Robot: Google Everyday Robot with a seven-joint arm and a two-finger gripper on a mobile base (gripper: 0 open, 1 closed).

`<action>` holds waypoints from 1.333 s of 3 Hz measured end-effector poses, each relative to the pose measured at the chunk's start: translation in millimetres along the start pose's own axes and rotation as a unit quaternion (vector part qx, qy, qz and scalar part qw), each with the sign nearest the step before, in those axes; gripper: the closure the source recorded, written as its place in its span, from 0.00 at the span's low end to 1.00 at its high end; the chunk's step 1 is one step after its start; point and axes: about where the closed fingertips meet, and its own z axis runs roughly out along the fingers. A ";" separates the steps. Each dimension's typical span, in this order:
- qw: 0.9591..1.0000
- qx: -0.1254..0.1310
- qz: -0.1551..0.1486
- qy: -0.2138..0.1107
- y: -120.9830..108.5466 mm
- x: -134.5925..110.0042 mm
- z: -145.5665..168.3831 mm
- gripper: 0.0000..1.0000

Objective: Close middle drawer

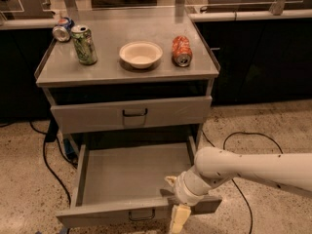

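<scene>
Where the middle drawer (131,174) juts well out of the grey cart (209,87), its front panel nearest us, we see the gripper (172,203) at the right part of that panel's top edge. Its fingers are spread: one cream finger (178,219) hangs down outside the panel, the other's tip (169,180) shows just inside the tray, and the panel edge lies between them. We cannot tell whether either touches the metal. The white arm (253,167) reaches in from the right. The thin loop handle (141,214) sits at the panel's middle, left of the gripper. Above, the upper drawer (97,117) is shut. On the worktop (122,72) stand a green can (85,45) and a bowl (141,54); an orange can (182,50) lies on its side right of the bowl, and another can (62,29) lies at the back left corner.
</scene>
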 end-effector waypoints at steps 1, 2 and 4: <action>1.000 0.000 0.000 0.000 0.0 0.0 0.0 0.00; 1.000 0.006 -0.007 -0.012 -0.1 9.3 5.3 0.00; 0.998 0.032 -0.034 0.033 -4.4 41.4 31.5 0.00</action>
